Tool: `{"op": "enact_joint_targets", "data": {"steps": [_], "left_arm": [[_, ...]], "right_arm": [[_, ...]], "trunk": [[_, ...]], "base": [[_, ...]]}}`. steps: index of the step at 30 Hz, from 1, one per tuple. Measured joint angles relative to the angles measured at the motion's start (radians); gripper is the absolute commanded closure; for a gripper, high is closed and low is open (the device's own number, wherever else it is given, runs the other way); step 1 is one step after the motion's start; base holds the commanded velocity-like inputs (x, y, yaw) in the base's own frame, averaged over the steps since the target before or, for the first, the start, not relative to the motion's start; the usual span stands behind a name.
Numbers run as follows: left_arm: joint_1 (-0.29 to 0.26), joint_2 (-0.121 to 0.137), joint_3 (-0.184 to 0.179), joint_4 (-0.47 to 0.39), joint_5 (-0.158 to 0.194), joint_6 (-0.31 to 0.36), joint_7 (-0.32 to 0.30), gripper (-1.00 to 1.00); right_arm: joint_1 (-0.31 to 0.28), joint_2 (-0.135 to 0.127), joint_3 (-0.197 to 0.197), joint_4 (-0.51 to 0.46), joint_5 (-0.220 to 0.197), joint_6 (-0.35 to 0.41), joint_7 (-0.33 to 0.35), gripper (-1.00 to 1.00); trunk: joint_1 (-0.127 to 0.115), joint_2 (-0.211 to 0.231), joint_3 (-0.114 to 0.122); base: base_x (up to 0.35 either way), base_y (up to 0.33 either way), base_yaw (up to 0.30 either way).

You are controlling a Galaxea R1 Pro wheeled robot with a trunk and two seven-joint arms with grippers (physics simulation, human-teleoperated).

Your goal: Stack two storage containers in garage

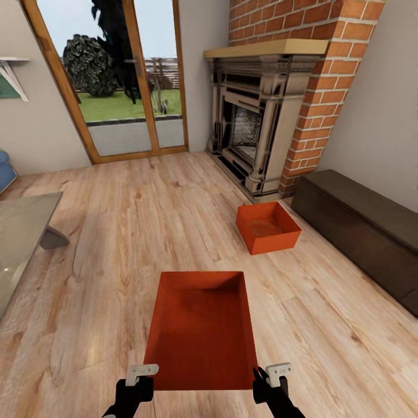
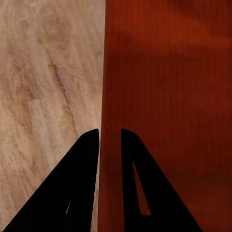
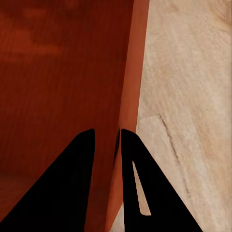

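Plank floor [image 1: 145, 232]; far container [image 1: 268, 227], bench [image 1: 360, 226] on it

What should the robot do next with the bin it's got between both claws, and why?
Probably lift the near bin a little and hold it level. The left claw and right claw each straddle a side wall at the near corners, so the grip looks set. The bin is in the living room, over the wood floor, with the second bin ahead by the fireplace.

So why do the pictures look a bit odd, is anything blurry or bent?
Head view: wide-angle bend, door frame leaning, soft shadow inside the near container. Both wrist views: wood grain smeared, black fingers silhouetted, no glare.
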Motion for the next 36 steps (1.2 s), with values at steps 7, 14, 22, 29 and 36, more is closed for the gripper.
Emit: {"op": "enact_joint_targets", "data": {"steps": [7, 14, 22, 29, 36], "left_arm": [[0.0, 0.0, 0.0, 0.0, 0.0, 0.0, 0.0, 1.0], [0.0, 0.0, 0.001, 0.0, 0.0, 0.0, -0.001, 1.0], [0.0, 0.0, 0.0, 0.0, 0.0, 0.0, 0.0, 1.0], [0.0, 0.0, 0.001, 0.0, -0.001, 0.0, -0.002, 1.0], [0.0, 0.001, 0.001, 0.0, -0.001, 0.0, -0.003, 1.0]], "right_arm": [[0.0, 0.0, 0.0, 0.0, 0.0, 0.0, 0.0, 1.0], [0.0, 0.0, 0.0, 0.0, 0.0, 0.0, 0.0, 1.0], [0.0, 0.0, 0.0, 0.0, -0.001, 0.0, 0.0, 1.0], [0.0, 0.0, -0.001, 0.0, -0.001, 0.0, 0.002, 1.0], [0.0, 0.0, -0.001, 0.0, -0.001, 0.0, 0.002, 1.0]], "trunk": [[-0.027, 0.049, 0.033], [-0.054, 0.098, 0.066], [-0.084, 0.154, 0.104], [-0.111, 0.203, 0.138], [-0.138, 0.252, 0.171]], "base": [[0.0, 0.0, 0.0], [0.0, 0.0, 0.0], [0.0, 0.0, 0.0], [0.0, 0.0, 0.0], [0.0, 0.0, 0.0]]}}
